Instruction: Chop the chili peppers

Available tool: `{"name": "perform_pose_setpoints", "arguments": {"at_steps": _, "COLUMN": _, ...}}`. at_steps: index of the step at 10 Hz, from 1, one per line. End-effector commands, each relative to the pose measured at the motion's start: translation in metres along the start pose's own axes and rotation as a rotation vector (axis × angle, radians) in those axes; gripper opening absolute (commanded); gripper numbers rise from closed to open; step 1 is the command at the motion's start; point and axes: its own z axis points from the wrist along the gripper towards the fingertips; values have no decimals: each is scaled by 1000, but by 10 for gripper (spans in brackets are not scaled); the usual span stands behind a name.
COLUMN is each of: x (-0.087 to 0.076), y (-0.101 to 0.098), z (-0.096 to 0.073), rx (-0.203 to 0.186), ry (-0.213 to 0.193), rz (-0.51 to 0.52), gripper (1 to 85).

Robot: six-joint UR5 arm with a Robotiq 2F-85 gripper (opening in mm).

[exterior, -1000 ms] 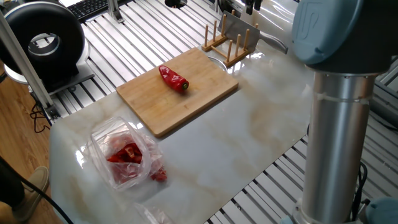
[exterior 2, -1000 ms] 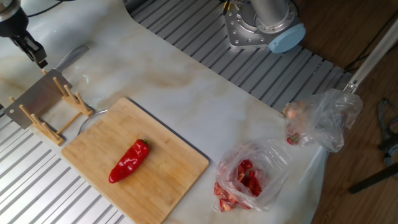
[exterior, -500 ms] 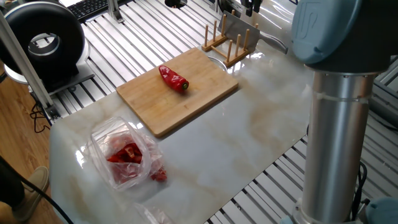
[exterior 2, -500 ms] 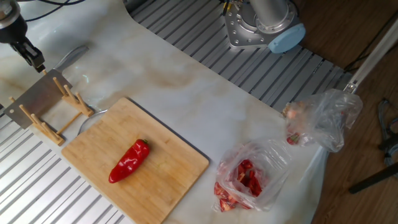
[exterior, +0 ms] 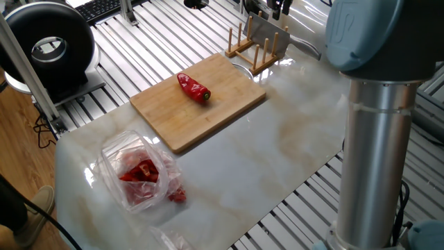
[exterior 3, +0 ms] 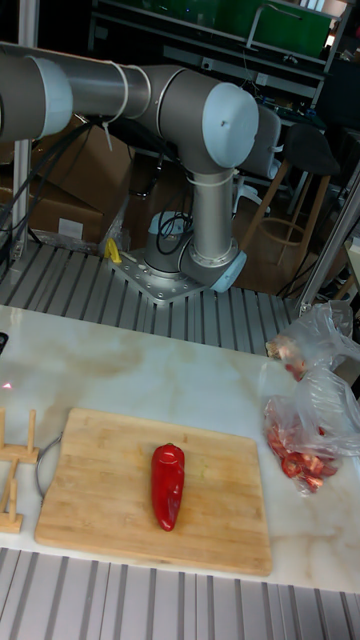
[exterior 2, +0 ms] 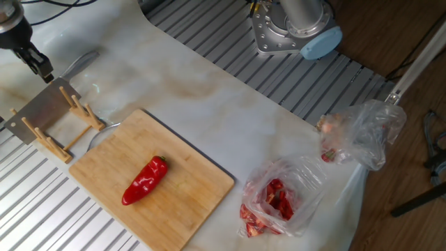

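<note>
**Tall fixed view: whole chili waits on the board while the claw hangs by the knife rack**

One plump red chili pepper (exterior 3: 167, 486) lies whole at the centre of a bamboo cutting board (exterior 3: 90, 470), in the lower half of the frame, on a pale marble desk (exterior 3: 140, 370). At the right edge sit two clear plastic bags (exterior 3: 305, 430) with red pieces inside.

In the other fixed view, the claw (exterior 2: 40, 66) is at the upper left corner, just above a steel cleaver (exterior 2: 43, 111) standing upright in a wooden rack (exterior 2: 73, 122). Whether its fingers are parted or together cannot be told; it appears to hold nothing. The chili (exterior 2: 144, 180) lies well apart from it, lower centre, uncut.

The step in hand is probably fetching the cleaver. To do it well, the claw should come straight down on the handle end, grip firmly, and lift the blade vertically so the rack's pegs do not catch and tip. Then it should carry the blade over the chili's middle, edge squarely across the pepper.
</note>
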Motion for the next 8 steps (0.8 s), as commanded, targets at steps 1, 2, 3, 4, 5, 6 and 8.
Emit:
{"name": "perform_pose_setpoints", "arguments": {"at_steps": 1, "x": -1, "y": 17, "z": -2, "rx": -66, "ry": -4, "rz": 84, "gripper": 380}}
{"name": "perform_pose_setpoints", "arguments": {"at_steps": 2, "x": 1, "y": 17, "z": -2, "rx": -65, "ry": 1, "rz": 56, "gripper": 380}}
{"name": "perform_pose_setpoints", "arguments": {"at_steps": 3, "x": 0, "y": 1, "z": 0, "rx": -53, "ry": 6, "rz": 20, "gripper": 387}}
{"name": "perform_pose_setpoints", "arguments": {"at_steps": 4, "x": -2, "y": -12, "z": 4, "rx": -30, "ry": 2, "rz": 4, "gripper": 390}}
{"name": "perform_pose_setpoints", "arguments": {"at_steps": 5, "x": -5, "y": -21, "z": 9, "rx": -12, "ry": -2, "rz": -11, "gripper": 390}}
{"name": "perform_pose_setpoints", "arguments": {"at_steps": 6, "x": -9, "y": -23, "z": 13, "rx": -14, "ry": -8, "rz": -24, "gripper": 390}}
{"name": "perform_pose_setpoints", "arguments": {"at_steps": 8, "x": -19, "y": -24, "z": 18, "rx": -22, "ry": -32, "rz": -48, "gripper": 390}}
